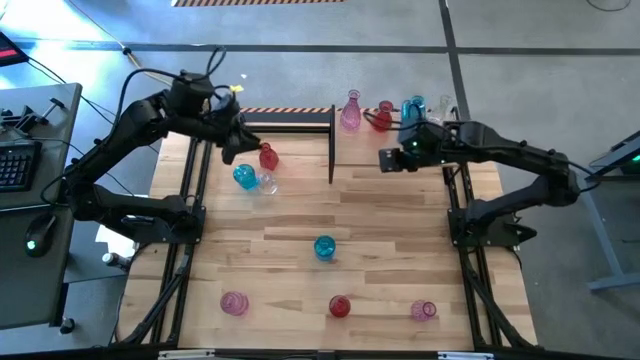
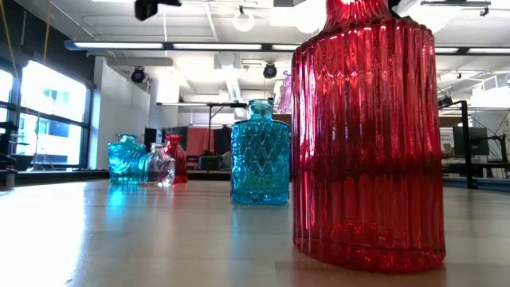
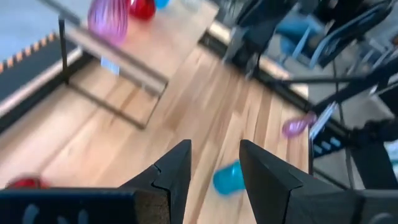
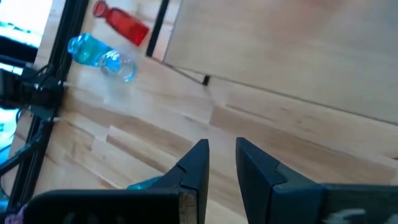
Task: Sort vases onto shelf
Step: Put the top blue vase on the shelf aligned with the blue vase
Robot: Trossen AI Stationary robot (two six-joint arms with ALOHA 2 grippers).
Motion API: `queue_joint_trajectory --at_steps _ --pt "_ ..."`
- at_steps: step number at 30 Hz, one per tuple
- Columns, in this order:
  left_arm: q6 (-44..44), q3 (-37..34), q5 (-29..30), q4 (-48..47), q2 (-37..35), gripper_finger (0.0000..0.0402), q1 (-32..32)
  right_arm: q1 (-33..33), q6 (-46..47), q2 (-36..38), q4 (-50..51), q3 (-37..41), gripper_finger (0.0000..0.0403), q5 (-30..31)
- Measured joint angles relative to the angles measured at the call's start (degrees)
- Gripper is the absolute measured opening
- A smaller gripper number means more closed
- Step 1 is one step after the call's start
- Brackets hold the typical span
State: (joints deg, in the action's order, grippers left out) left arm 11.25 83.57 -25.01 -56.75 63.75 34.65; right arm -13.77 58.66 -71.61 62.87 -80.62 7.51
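Observation:
The shelf (image 4: 292, 50), a pale board edged by black bars (image 1: 331, 150), lies at the table's far right. A red vase (image 1: 268, 157), a blue one (image 1: 244, 177) and a clear one (image 1: 266, 182) stand together at the far left, just below my left gripper (image 1: 232, 150), which hangs open and empty in the air. A pink vase (image 1: 350, 112), a red one (image 1: 383, 115) and a blue one (image 1: 410, 108) stand at the far right. My right gripper (image 1: 388, 160) hovers near them, its fingers a narrow gap apart around nothing.
A blue vase (image 1: 324, 247) stands upright mid-table. A pink vase (image 1: 233, 303), a red one (image 1: 340, 306) and another pink one (image 1: 424, 310) sit along the near edge. Bare planks lie between these and the shelf. A keyboard (image 1: 15, 165) sits on a side desk to the left.

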Motion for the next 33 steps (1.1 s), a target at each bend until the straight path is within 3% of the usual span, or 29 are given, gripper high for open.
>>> queue_joint_trajectory --at_steps 5,12,19,24,33 --pt "-2.44 0.00 1.93 -7.99 0.00 0.0127 0.00 2.24 -0.15 -1.76 -1.56 0.00 0.0060 -0.26" --pt "-2.54 -3.20 14.49 -17.78 0.00 0.0127 0.00 4.44 -3.32 -4.00 -1.31 0.00 0.0060 -0.70" --pt "-2.32 -11.11 18.61 -16.42 -0.04 0.0127 0.02 5.32 -3.20 -5.88 -1.35 0.00 0.0060 -0.74" --pt "-0.49 -15.95 27.08 -15.72 -0.02 0.0127 0.46 5.32 -3.20 -6.87 -1.33 0.00 0.0060 -0.76" --pt "0.55 -24.12 27.71 -11.51 0.00 0.0127 1.40 5.32 -3.20 -6.94 -1.44 0.00 0.0060 -0.90"
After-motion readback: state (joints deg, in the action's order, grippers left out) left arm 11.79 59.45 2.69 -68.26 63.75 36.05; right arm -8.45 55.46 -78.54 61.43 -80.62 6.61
